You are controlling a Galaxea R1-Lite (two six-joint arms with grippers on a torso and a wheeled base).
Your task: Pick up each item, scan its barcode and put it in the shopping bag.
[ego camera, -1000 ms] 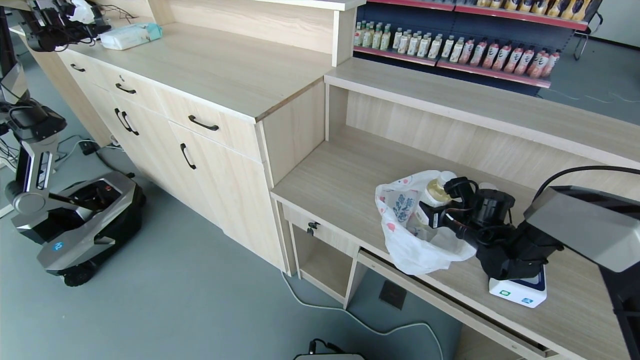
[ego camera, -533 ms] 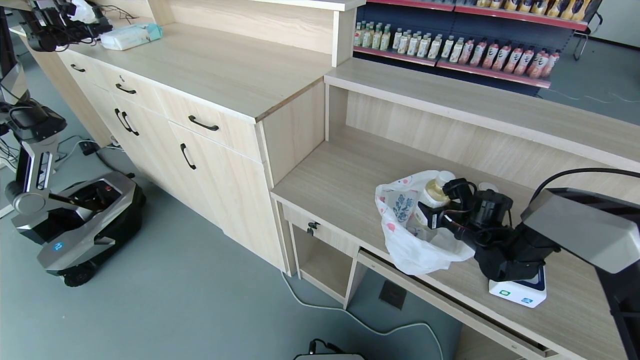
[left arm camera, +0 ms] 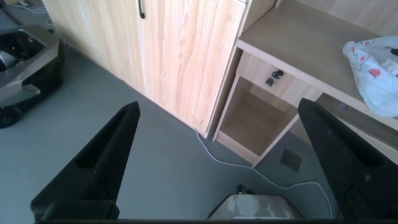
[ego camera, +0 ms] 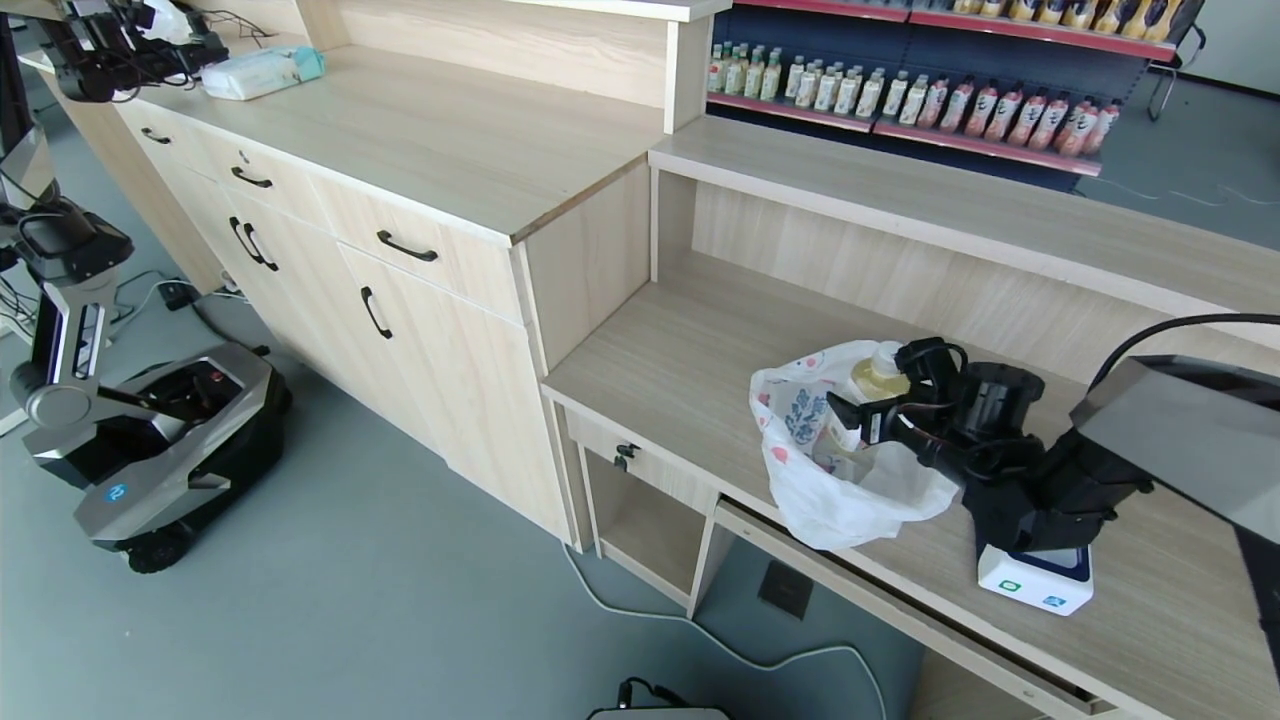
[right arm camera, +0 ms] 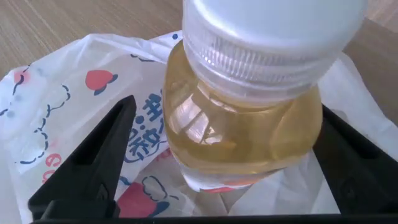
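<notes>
Likely step: set bottle into shopping bag. Keep upright, centre over mouth, let go once base rests; thin film may snag.
Right end effector open around bottle at bag opening on worktop.
Bottle: clear, amber liquid, white ribbed cap.
Left end effector spread wide, empty.

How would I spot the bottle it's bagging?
On the low wooden counter sits a white shopping bag with red and blue prints. The bottle stands in its mouth beside the right gripper: amber liquid, white cap, the counter's only bottle.
</notes>
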